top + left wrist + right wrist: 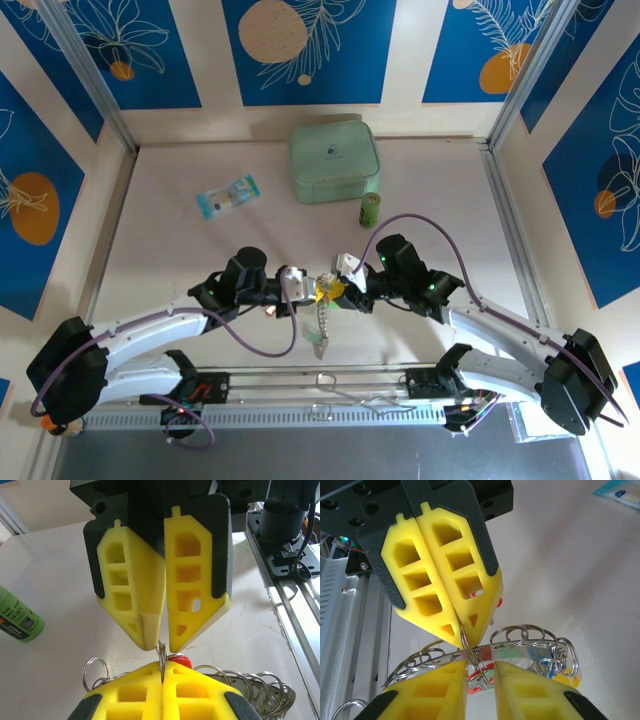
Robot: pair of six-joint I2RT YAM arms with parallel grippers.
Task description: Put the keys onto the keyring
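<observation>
My two grippers meet tip to tip above the middle of the table. The left gripper [315, 290] [163, 667] [465, 637] is shut on a small split ring [161, 652] that carries a red-headed key [487, 677] [180, 659]. My right gripper [336, 292] [480, 667] [160, 644] faces it with its jaws apart, and the split ring and red key sit in the gap. The keyring [535, 647] [320, 330], a silvery band lined with small rings, hangs below both grippers. A yellow key head [568, 680] and a blue one [546, 666] show on it.
A green bottle [370, 209] [17, 617] stands behind the grippers, next to a mint-green square case [334, 161]. A small blue-and-white packet [227, 196] [620, 492] lies at the back left. The metal rail [320, 380] runs along the near edge.
</observation>
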